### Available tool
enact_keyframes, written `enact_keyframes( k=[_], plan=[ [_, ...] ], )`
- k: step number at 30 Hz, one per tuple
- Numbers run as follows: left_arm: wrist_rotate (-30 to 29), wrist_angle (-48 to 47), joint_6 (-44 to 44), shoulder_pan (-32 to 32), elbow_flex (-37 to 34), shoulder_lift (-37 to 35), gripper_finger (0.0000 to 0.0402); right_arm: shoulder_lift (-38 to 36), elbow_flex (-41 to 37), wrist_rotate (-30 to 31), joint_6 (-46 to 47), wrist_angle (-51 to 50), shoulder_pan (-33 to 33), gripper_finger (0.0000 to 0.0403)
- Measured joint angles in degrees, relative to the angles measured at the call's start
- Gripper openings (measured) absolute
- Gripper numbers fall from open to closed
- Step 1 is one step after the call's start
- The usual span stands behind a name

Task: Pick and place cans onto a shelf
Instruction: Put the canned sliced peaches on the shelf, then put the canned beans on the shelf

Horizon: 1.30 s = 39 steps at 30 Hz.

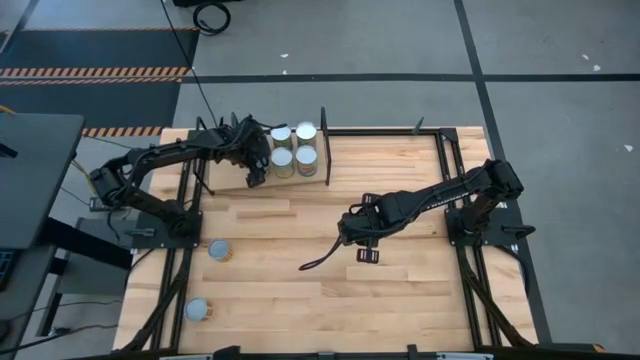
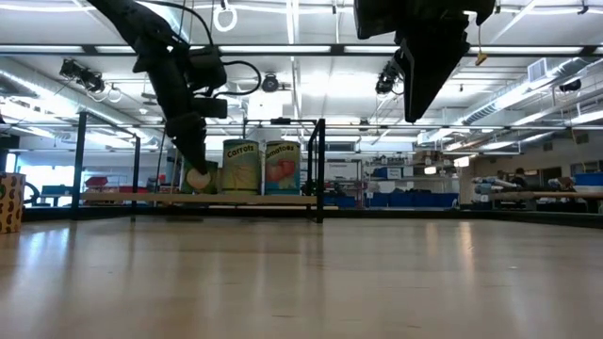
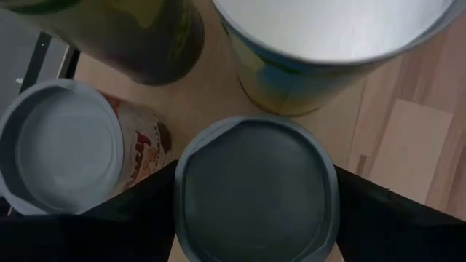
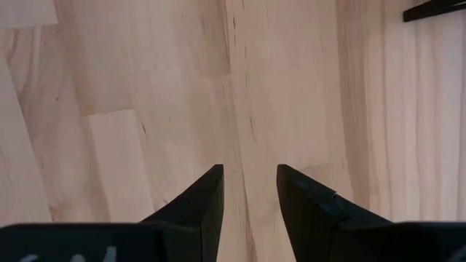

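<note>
While four cans (image 1: 294,149) stand grouped on the shelf (image 1: 285,182) by its black divider (image 1: 323,145), the left gripper (image 1: 257,170) straddles a fifth can (image 3: 256,191) there, fingers spread around it — placement looks about done. Two cans (image 1: 220,250) wait on the tabletop (image 1: 300,300). Right gripper (image 4: 247,191) hovers mid-tabletop, slightly parted, empty — roughly halfway.

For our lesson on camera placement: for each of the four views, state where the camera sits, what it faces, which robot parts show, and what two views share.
High view: overhead, angled down; both arms, the shelf, two loose cans.
Low view: table height, level across; both arms hang from above.
Left wrist view: above the left gripper, whose fingers flank a can.
Right wrist view: above the right gripper, open over bare wood.
Shared: high and low views both show the shelved cans.
</note>
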Motion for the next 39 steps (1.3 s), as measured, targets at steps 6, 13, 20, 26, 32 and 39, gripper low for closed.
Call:
enact_keyframes(
  k=[6, 13, 20, 26, 32, 39],
  plan=[
    [0.0, 0.0, 0.0, 0.0, 0.0, 0.0, 0.0345, 0.0, 0.0, 0.0, 0.3, 0.0, 0.0, 0.0135],
    [0.0, 0.2, -0.1, -0.1, 0.0, 0.0, 0.0357, 0.0, 0.0, 0.0, 0.6, 0.0, 0.0, 0.0135],
    [0.0, 0.2, -0.1, -0.1, 0.0, 0.0, 0.0358, 0.0, 0.0, 0.0, 0.6, 0.0, 0.0, 0.0135],
    [-0.2, -0.2, -0.1, -0.1, 0.0, -1.3, 0.0359, 0.0, 0.0, 0.0, 0.6, -0.1, 0.0, 0.0135],
    [-0.3, -0.8, -0.1, -0.1, 0.1, -4.1, 0.0359, 0.0, 0.0, 0.0, 0.6, -0.2, 0.0, 0.0135],
    [-1.8, -12.4, -1.7, -0.5, 7.5, -6.1, 0.0359, 0.0, 0.0, 0.0, 0.6, -0.4, 0.0, 0.0135]
  ],
)
